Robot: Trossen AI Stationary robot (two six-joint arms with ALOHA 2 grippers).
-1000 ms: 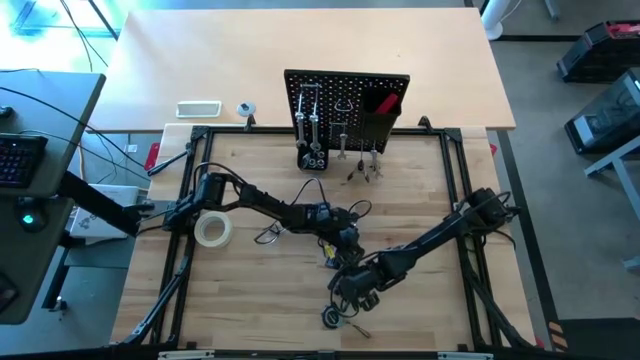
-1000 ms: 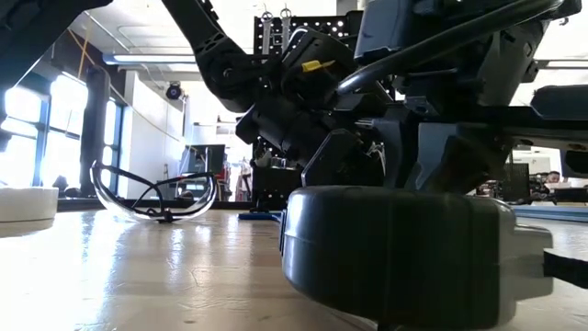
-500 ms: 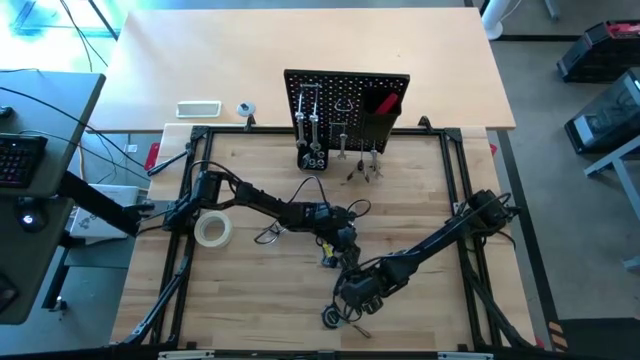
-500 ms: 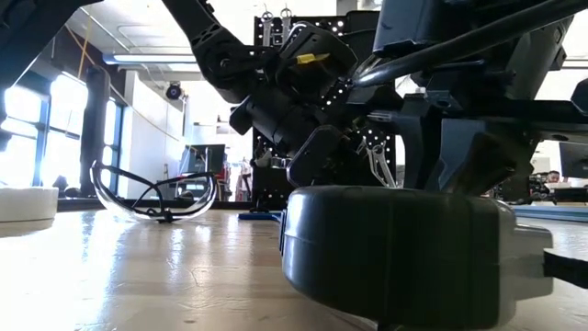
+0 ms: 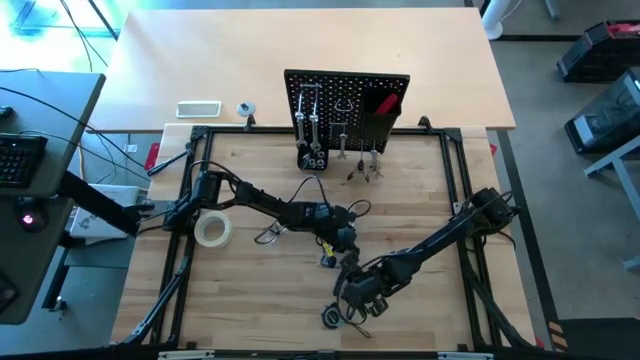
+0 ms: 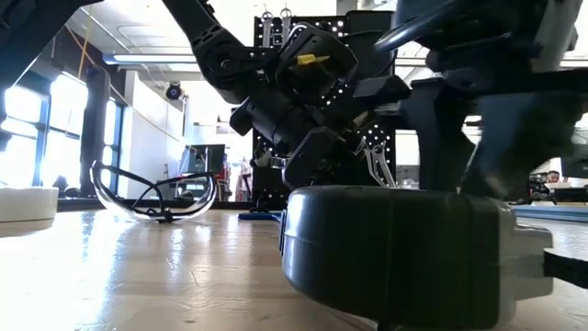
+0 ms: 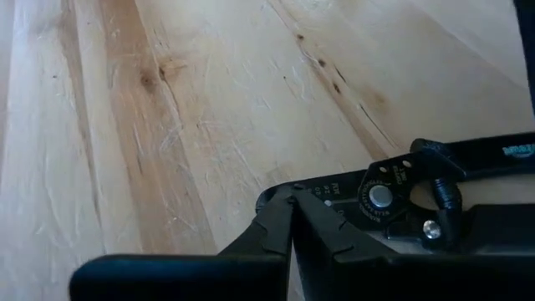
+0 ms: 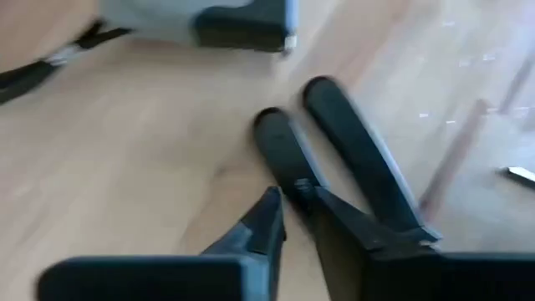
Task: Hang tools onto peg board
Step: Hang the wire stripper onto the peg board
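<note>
Right gripper [image 8: 297,213] slightly parted, straddling black plier handles [image 8: 334,159] (blurred, seemingly not clamped); left gripper [image 7: 292,221] clenched.

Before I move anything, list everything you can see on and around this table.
peg board: one, black, upright at the table's far side
red-handled tool: one, in the board's bin
wrenches: silver, count unclear, hanging on the board
tape roll: one, pale, table's left part
glasses: one pair, clear, beside the tape roll
pliers: black-handled, lying by the right claw
tray: one, white, left of the board
left claw: shut, mid-table
right claw: open, over the pliers' handles
</note>
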